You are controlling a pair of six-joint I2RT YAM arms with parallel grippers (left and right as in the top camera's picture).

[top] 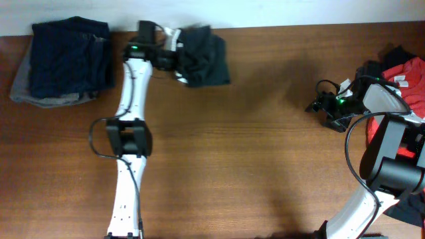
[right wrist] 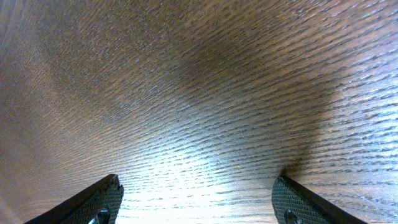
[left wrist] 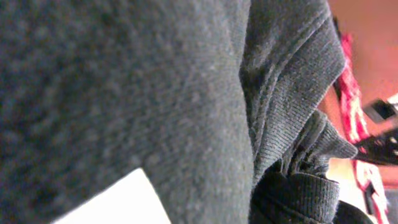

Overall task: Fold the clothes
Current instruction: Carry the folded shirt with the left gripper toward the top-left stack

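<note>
Charcoal garment (top: 206, 56) is being moved, bunched, along the far edge of the desk (top: 252, 146), left of centre. It looks roughly doubled over but is uneven, so I judge it part folded, not finished. Left claw (top: 174, 61) is at its left edge. The left wrist view is filled with dark knit cloth, no fingers visible, so I cannot tell whether this claw grips the cloth or merely presses against it. Folded stack (top: 63, 60) in the far left corner: navy piece (top: 70, 53) on top, grey piece (top: 23, 86) showing beneath; two counted, possibly more hidden. That part reads as done. Unfolded heap (top: 408, 76) at the right edge holds red and black cloth, at least two pieces, exact count unclear; that is what remains. Right claw (top: 320, 106) hangs over bare wood near the heap; its fingers (right wrist: 93, 199) stand wide apart with nothing between them, released. Tally: one garment in work, one folded stack, one waiting heap, two arms. Rough judgement: about midway, with the charcoal piece to square off and the heap untouched.
</note>
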